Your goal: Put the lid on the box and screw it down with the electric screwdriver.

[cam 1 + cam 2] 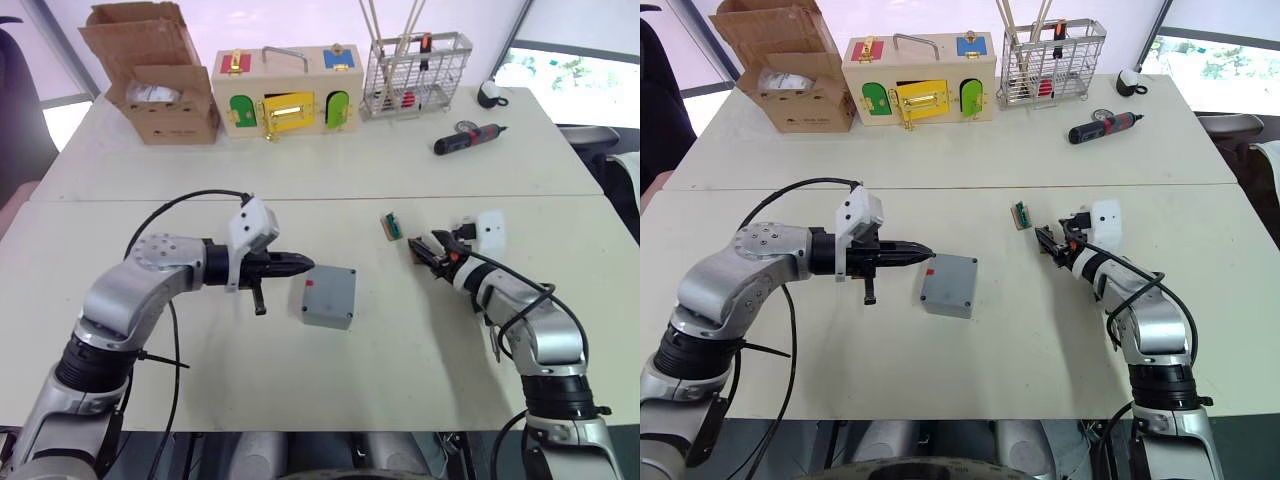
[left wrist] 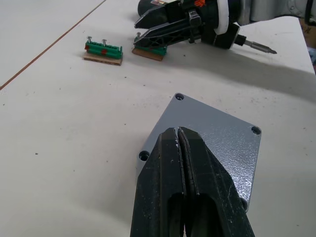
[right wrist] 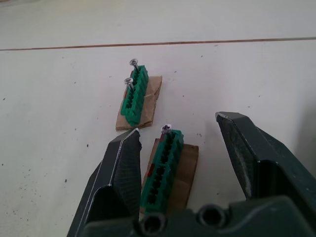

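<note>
A white table (image 1: 330, 380) seen from the robot's head. Near its middle sits the grey box (image 1: 329, 297) with the lid (image 2: 217, 133) already resting on top, screw holes visible at the lid's corners. The left gripper (image 1: 302, 265) hovers just left of the box, its two black fingers (image 2: 195, 173) clenched together on nothing, tips over the lid's near edge in the left wrist view.

To the right of the box, the right gripper (image 1: 428, 247) has its fingers spread wide around a small green terminal block (image 3: 163, 165) on a brown cardboard scrap, one screw standing in its end. Whether the fingers touch it I cannot tell. A second green terminal block (image 3: 136, 95), with two screws standing up, lies just beyond, slightly to the left.

The electric screwdriver (image 1: 468, 139) lies on its side under the right arm, close beside the right gripper.

Along the far edge, from left to right: an open cardboard box (image 1: 160, 85), a wooden box with coloured doors (image 1: 285, 95), and a wire basket (image 1: 415, 75).
</note>
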### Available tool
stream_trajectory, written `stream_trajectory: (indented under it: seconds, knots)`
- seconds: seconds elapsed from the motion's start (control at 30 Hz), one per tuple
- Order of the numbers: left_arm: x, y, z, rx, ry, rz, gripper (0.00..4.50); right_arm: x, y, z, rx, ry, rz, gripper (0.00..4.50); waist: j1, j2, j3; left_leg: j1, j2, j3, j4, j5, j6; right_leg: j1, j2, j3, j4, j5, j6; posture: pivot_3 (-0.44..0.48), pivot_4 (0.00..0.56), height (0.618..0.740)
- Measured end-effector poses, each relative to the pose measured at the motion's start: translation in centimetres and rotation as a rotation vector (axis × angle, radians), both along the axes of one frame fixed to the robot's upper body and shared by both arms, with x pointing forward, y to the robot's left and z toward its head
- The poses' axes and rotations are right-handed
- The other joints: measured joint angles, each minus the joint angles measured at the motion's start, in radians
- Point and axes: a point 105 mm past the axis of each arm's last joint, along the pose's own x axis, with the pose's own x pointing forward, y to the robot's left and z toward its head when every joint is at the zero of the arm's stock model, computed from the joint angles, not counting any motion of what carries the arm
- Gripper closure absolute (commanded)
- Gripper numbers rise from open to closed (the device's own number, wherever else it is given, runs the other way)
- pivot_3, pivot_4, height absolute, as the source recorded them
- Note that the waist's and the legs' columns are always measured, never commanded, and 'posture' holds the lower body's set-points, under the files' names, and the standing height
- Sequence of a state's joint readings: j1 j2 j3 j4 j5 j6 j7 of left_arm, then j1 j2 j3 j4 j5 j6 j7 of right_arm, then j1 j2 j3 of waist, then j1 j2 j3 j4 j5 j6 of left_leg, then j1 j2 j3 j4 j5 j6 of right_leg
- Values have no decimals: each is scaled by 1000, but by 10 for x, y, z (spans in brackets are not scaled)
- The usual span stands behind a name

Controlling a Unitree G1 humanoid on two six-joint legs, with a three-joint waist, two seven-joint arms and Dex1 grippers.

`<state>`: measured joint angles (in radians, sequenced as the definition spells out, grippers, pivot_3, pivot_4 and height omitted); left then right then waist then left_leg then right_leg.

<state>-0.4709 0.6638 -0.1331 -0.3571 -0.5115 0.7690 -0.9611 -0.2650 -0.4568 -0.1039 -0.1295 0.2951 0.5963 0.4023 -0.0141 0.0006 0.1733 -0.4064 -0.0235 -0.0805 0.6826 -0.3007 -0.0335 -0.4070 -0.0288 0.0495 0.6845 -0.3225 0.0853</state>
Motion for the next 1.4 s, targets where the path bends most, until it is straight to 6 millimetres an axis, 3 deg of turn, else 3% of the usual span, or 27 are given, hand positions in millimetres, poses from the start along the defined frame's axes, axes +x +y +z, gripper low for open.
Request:
stream_trajectory:
  seconds: [0.07, 0.2, 0.67, 0.93, 1.1, 1.23, 1.4]
  knots:
    - [0, 0, -2, 1, 4, 0, 4500, 1, 0, 1, 0, -4, 0, 2539, 0, 0, 0, 0, 0, 0, 0, 0, 0, 0, 0, 0, 0, 0, 0, 0, 150, 740]
    - [0, 0, -2, -1, 0, 0, 4500, 4, 0, 3, -1, -12, -1, 4419, 0, 0, 0, 0, 0, 0, 0, 0, 0, 0, 0, 0, 0, 0, 0, 0, 150, 740]
    - [2, 3, -8, 7, 19, 19, 4500, 5, -1, 4, -9, -19, -1, 4470, 0, 0, 0, 0, 0, 0, 0, 0, 0, 0, 0, 0, 0, 0, 0, 0, 150, 740]
    - [3, 4, -11, 13, 25, 25, 4500, -2, 12, 25, 1, -65, 79, 4470, 0, 0, 0, 0, 0, 0, 0, 0, 0, 0, 0, 0, 0, 0, 0, 0, 150, 740]
    - [4, 4, -12, 12, 33, 25, 4500, -5, 11, 55, -25, -121, 113, 4470, 0, 0, 0, 0, 0, 0, 0, 0, 0, 0, 0, 0, 0, 0, 0, 0, 150, 740]
    - [-4, 10, -12, 28, 85, -8, 4500, -30, 43, 75, -16, -133, 335, 4470, -2, 0, 0, 0, 0, 0, 0, 0, 0, 0, 0, 0, 0, 0, 0, 0, 150, 740]
    - [-7, 20, -14, 63, 105, -8, 4500, -55, 79, 70, 12, -71, 542, 4470, 3, 0, 0, 0, 0, -1, 0, 0, 1, 0, 0, 0, 0, 0, 0, 0, 150, 740]
